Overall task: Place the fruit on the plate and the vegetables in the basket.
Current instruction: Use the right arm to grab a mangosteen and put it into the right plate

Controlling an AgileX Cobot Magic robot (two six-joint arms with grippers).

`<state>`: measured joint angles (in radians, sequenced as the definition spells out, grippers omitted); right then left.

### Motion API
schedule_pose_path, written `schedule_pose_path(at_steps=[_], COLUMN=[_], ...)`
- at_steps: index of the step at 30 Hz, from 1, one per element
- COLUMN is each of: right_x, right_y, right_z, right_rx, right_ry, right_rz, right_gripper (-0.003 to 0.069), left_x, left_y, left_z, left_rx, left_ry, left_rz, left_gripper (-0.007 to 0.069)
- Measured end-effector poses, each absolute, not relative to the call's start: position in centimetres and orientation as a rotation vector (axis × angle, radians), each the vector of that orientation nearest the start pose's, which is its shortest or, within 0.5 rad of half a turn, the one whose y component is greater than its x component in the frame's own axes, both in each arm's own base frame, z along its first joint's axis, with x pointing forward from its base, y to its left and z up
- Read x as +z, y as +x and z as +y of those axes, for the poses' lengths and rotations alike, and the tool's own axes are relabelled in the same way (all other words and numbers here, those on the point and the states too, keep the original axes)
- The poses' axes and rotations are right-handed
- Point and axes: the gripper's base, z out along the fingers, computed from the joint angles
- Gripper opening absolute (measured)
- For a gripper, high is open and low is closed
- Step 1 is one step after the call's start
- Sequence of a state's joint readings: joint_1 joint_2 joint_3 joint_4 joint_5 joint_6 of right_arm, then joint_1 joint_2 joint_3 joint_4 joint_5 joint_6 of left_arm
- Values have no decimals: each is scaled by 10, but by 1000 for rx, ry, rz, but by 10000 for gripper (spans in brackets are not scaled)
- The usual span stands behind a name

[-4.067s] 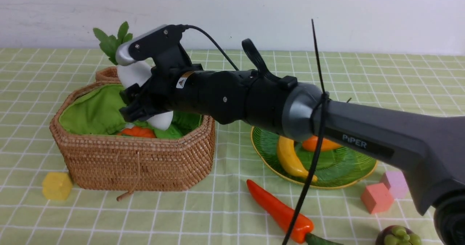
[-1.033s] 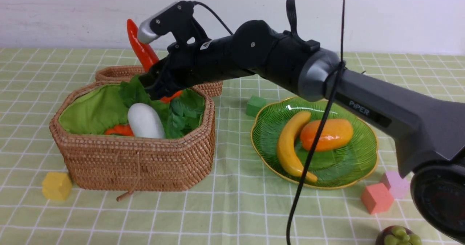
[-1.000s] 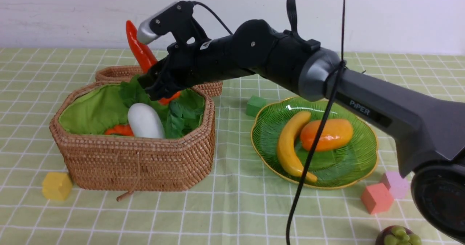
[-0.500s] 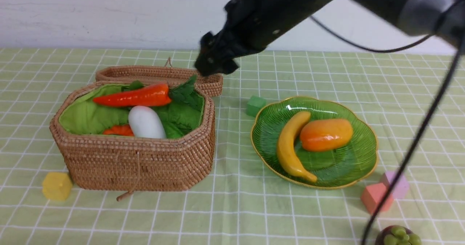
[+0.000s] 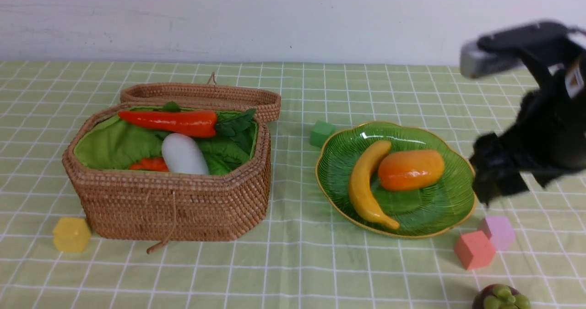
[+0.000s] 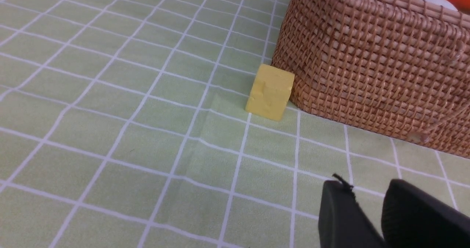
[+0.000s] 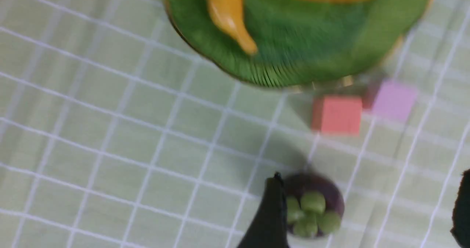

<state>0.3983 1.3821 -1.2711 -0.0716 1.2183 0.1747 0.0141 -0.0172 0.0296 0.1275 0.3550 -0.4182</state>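
We see our right gripper [image 7: 367, 215] with its jaws spread wide and holding nothing, above the table [image 5: 293, 263], with the mangosteen [image 7: 312, 204] lying on the cloth near the plate [image 5: 439, 217], just beside one finger [image 7: 268, 218].

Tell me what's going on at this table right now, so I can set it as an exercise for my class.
A two-armed robot is sorting toy food. The wicker basket already holds the white radish, the red chili and a small orange-red piece. The banana and mango lie on the green plate. The mangosteen sits on the cloth, off the plate. The right gripper hangs over it, fingers open and empty. The left gripper rests low near the yellow cube, holding nothing.
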Motion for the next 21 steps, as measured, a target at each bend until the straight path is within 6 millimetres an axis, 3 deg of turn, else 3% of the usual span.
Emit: schedule_pose_path(at_steps=[2,3,5,10,14,21], right_x=[304,304,272,232,215,186], right_y=[241,241,234,222,222,239], right_z=[82,82,78,81,80,82], right_rx=[-9,-9,13,138,141,71], right_ry=[-123,-123,-52,13,16,-8], right_rz=[2899,2899,2960,2966,2952,2964], right_gripper=[609,609,608,606,606,603], left_x=[172,172,172,172,172,172], left_y=[53,53,53,53,53,53], left_z=[5,5,5,5,5,5], left_rx=[-158,-158,-158,-158,-158,-158], left_ry=[-319,-319,-319,-319,-319,-319], left_rz=[1823,1823,1823,1823,1823,1823], left_gripper=[178,178,180,181,182,182])
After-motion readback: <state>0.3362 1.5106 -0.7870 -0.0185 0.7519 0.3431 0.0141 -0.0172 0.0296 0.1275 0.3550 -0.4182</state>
